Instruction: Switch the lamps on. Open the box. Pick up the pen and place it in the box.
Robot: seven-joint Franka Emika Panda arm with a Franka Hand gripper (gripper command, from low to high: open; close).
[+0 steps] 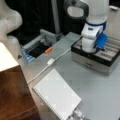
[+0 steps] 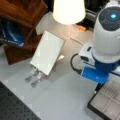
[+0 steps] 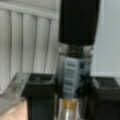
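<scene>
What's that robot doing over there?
The lamp is glowing. The robot arm is holding its gripper above the open box, and the gripper has its jaws shut on the pen, holding it well above the ribbed bottom of the box. A white notebook lies on the table nearby.

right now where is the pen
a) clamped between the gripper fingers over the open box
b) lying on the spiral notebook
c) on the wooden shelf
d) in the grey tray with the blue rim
a: the wrist view shows the pen clamped between the two dark fingers, with the ribbed inside of the box behind it; in a front view the arm stands over the open box.
</scene>
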